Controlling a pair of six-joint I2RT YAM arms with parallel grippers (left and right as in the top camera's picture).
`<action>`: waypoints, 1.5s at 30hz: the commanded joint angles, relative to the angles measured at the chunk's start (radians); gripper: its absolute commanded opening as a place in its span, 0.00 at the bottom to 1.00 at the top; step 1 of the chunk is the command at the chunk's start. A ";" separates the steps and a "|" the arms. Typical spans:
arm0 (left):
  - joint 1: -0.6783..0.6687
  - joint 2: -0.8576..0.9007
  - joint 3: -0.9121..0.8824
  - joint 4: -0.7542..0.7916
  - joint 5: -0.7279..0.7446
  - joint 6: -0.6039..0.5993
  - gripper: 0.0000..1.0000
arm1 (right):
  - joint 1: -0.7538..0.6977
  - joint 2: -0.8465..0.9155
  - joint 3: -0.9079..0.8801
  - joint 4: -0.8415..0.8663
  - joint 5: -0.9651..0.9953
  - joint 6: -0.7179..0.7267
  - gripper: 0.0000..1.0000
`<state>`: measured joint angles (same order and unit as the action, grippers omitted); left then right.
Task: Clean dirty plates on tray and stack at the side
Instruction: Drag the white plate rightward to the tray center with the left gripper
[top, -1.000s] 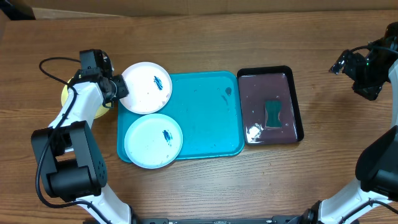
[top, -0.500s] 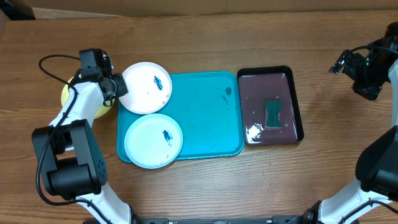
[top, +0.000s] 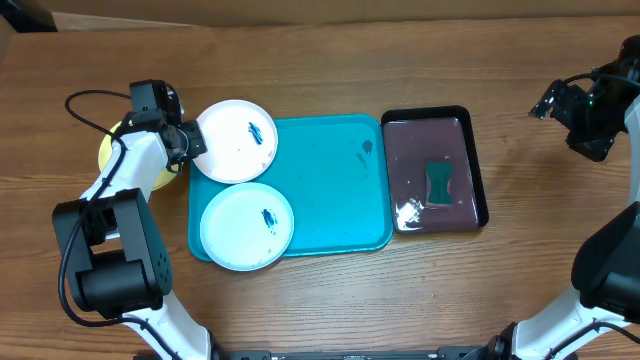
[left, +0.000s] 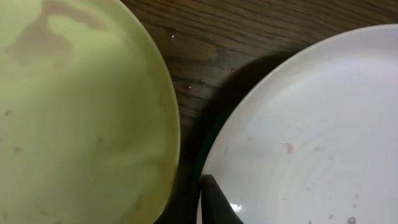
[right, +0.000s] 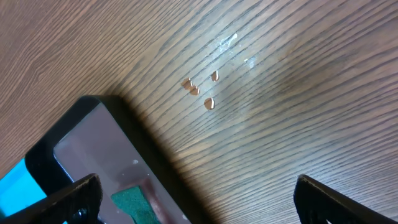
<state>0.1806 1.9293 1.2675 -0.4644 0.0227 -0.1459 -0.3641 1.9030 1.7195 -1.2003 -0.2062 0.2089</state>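
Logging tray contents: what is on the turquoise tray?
White plate overhanging its far-left corner, pale blue plate near-left, both smeared blue. Tray surface beneath them is covered.

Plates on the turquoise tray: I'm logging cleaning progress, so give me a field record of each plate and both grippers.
white plate: upper-left corner of tray in overhead view, overhanging, blue smear
pale blue plate: lower-left tray corner, blue smear
yellow-green plate: on table, left of tray
left gripper: shut on white plate's left rim
right gripper: open, empty, above table beyond black tray

Black tray (top: 428, 112) — green sponge (top: 439, 183) inside
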 joint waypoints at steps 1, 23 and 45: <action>-0.005 0.012 -0.002 -0.006 0.040 0.019 0.04 | 0.000 -0.014 0.008 0.002 -0.005 0.002 1.00; -0.060 -0.012 0.028 -0.184 0.289 -0.014 0.04 | 0.000 -0.014 0.008 0.002 -0.005 0.002 1.00; -0.285 -0.034 0.166 -0.350 0.257 -0.093 0.04 | 0.000 -0.014 0.008 0.001 -0.005 0.002 1.00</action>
<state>-0.0566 1.9278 1.4147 -0.8150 0.2848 -0.2073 -0.3641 1.9030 1.7195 -1.2007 -0.2066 0.2089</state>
